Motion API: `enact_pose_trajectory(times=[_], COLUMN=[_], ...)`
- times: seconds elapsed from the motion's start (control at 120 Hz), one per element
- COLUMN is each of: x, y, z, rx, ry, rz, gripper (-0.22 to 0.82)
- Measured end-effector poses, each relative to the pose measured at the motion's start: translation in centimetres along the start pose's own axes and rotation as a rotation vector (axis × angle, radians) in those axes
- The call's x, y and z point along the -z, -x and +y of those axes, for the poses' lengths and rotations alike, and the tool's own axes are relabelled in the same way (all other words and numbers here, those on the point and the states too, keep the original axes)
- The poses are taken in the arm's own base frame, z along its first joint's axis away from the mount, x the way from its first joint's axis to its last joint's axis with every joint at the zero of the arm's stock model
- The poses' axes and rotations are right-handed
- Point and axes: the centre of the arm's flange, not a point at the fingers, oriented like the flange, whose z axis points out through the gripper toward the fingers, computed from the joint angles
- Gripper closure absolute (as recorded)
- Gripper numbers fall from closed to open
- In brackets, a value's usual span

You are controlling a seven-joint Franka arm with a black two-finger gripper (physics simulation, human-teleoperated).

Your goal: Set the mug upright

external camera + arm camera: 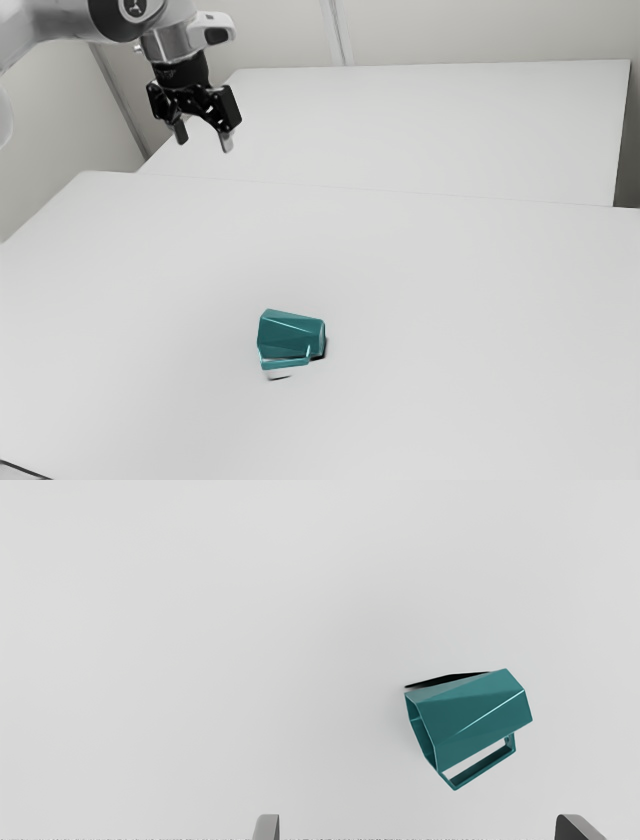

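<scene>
My gripper point(204, 143) hangs in the air at the exterior view's upper left, well above the table and apart from the mug. In the wrist view the fingers of the gripper point(417, 827) stand wide apart, open, with nothing held between them. A teal faceted mug point(290, 335) lies on its side on the white table. Seen from my hand, the mug point(475, 715) shows its open mouth at one end and a squared handle point(484, 770) along its side.
The white table point(450, 330) spreads around the mug. Behind it, a second white surface point(420, 130) reaches toward a pale wall point(480, 30). A dark thin edge point(25, 470) crosses the exterior view's lower left corner.
</scene>
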Motion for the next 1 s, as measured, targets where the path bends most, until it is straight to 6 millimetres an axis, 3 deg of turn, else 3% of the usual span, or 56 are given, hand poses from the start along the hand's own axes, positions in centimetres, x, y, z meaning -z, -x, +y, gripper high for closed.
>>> enact_pose_trajectory(times=[0.217, 0.342, 0.433, 0.858, 1.0], x=[-0.1, -1.2, -1.9, -13.1, -16.0], y=[0.1, 0.4, 0.6, 2.2, 2.8], z=[-0.4, -5.6, -7.0, -11.1, -11.9], rx=[0.01, 0.116, 0.15, 0.312, 0.369], ry=[0.003, 0.102, 0.176, 0.597, 0.705], rz=[-0.009, -0.029, -0.044, -0.241, -0.27], gripper=[0.0, 0.0, 0.0, 0.0, 0.0])
